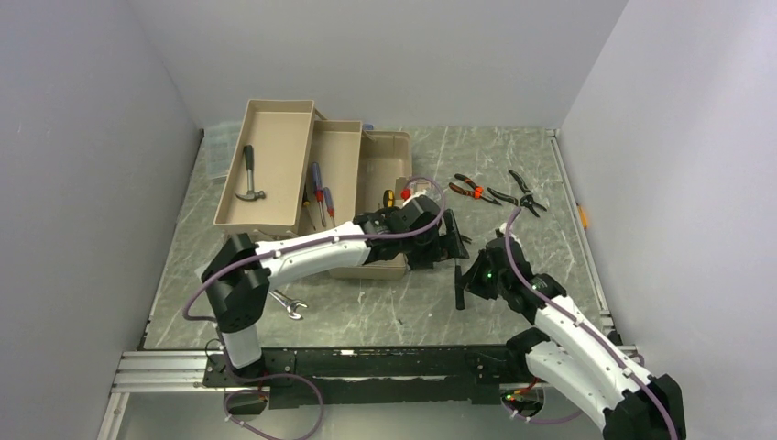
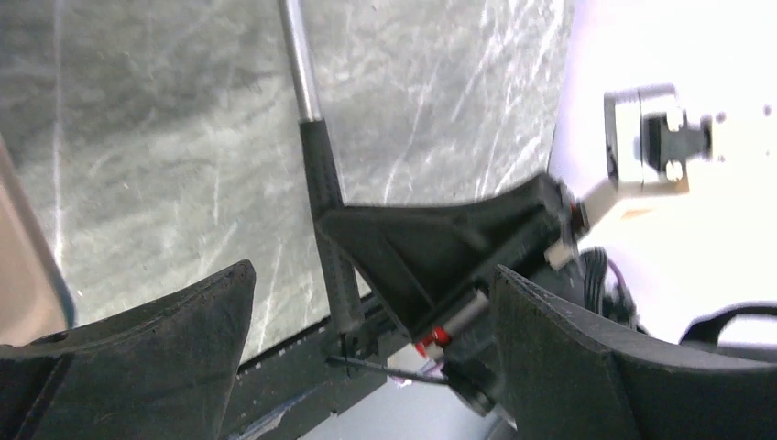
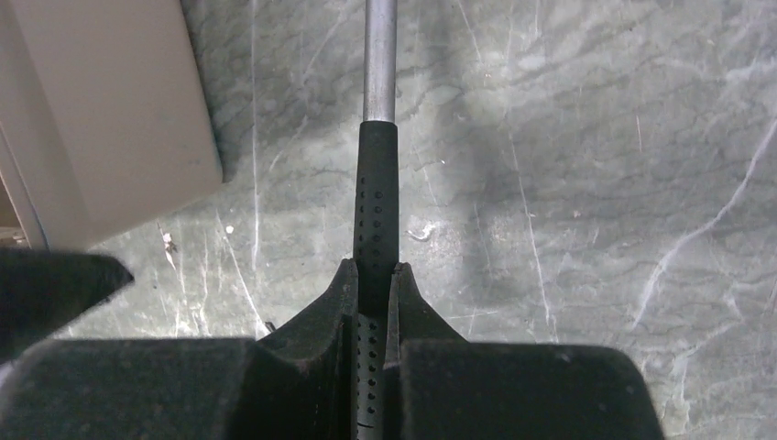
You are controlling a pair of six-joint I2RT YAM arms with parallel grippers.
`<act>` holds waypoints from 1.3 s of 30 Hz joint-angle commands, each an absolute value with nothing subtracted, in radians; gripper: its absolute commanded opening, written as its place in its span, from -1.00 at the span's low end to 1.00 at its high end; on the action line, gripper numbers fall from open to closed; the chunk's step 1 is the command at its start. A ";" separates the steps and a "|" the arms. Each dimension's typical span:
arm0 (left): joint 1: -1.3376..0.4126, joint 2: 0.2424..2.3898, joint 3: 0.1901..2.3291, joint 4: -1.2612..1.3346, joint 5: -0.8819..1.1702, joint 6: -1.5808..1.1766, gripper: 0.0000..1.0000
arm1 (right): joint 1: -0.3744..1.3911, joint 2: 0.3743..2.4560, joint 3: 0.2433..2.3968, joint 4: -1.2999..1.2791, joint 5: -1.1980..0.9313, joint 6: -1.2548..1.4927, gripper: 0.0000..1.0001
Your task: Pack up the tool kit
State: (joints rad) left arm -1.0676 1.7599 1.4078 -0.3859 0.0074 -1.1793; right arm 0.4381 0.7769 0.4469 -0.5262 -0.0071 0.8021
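The tan toolbox (image 1: 275, 124) stands open at the back left with its trays folded out. One hammer (image 1: 248, 175) lies in the left tray and screwdrivers (image 1: 318, 197) lie in the middle tray. My right gripper (image 3: 374, 270) is shut on the black perforated handle of a second hammer (image 3: 377, 192), whose steel shaft points away over the table; in the top view that gripper (image 1: 469, 280) is right of the toolbox. My left gripper (image 1: 449, 246) is open just beyond it, and its wrist view shows the handle (image 2: 321, 183) between the wide-open fingers (image 2: 156, 357). The hammer's head is hidden.
Two pairs of pliers (image 1: 467, 188) (image 1: 519, 194) lie on the table at the back right. A steel wrench (image 1: 289, 305) lies by the left arm's base. A clear organiser box (image 1: 215, 147) sits left of the toolbox at the left wall. The toolbox corner (image 3: 101, 119) is close left of the held hammer.
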 commanded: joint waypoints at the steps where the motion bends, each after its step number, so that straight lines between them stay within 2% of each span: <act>1: -1.008 1.809 1.473 -0.386 0.041 -1.248 0.98 | 0.435 0.732 0.437 -0.549 0.018 0.853 -1.00; 6: -0.996 1.881 1.558 -0.457 0.055 -1.262 0.98 | 0.436 0.686 0.447 -0.587 0.054 0.865 -1.00; 15: -1.029 1.972 1.568 -0.482 0.135 -1.263 0.98 | 0.436 0.667 0.464 -0.603 0.065 0.855 -1.00; 20: -1.046 2.005 1.546 -0.464 0.203 -1.278 0.87 | 0.434 0.652 0.463 -0.601 0.068 0.847 -1.00; 22: -1.046 2.019 1.530 -0.421 0.236 -1.275 0.71 | 0.435 0.648 0.465 -0.604 0.070 0.841 -1.00; 30: -1.046 2.134 1.632 -0.463 0.303 -1.246 0.67 | 0.435 0.637 0.457 -0.586 0.030 0.827 -1.00; 32: -1.047 2.146 1.630 -0.434 0.309 -1.254 0.59 | 0.436 0.641 0.458 -0.584 0.023 0.827 -1.00; 34: -1.046 2.164 1.638 -0.404 0.328 -1.253 0.38 | 0.435 0.644 0.456 -0.578 0.012 0.827 -1.00; 37: -1.052 2.181 1.650 -0.378 0.354 -1.250 -0.06 | 0.435 0.640 0.457 -0.577 0.006 0.824 -1.00; 39: -1.056 2.179 1.643 -0.367 0.352 -1.254 -0.20 | 0.435 0.636 0.457 -0.578 0.006 0.820 -1.00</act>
